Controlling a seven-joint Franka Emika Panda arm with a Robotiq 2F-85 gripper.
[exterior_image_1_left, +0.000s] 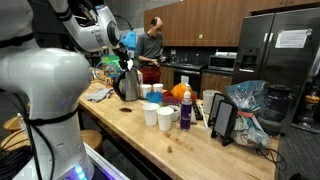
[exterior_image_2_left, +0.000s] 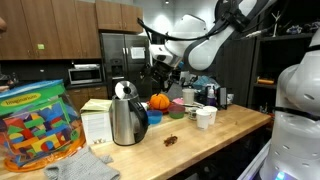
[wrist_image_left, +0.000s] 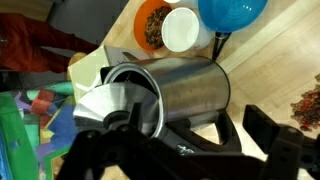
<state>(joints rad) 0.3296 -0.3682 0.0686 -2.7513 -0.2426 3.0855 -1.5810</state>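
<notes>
The step in hand reads as an approach to the steel kettle: the jaws hang above it, spread wide and holding nothing; in the wrist view the kettle's body fills the space under and between the two dark fingers, with no contact that I can make out. A grip would, by my judgement, call for a straight descent with the jaws kept wide until a finger stands on each side of the body or the handle, then a firm close, since polished metal may slip. The kettle stands upright on the wooden tabletop, left of the cluster of cups. From the left in an exterior view: a clear lidded tub, packed with coloured blocks, at the near corner; then the kettle, its inside hidden; then, past an orange pumpkin, two white cups near each other, too small there to tell their contents. From the left in the wrist view, beyond the kettle: an orange bowl holding brownish bits; touching it, a white cup that looks empty; a blue round vessel whose contents I cannot tell.
</notes>
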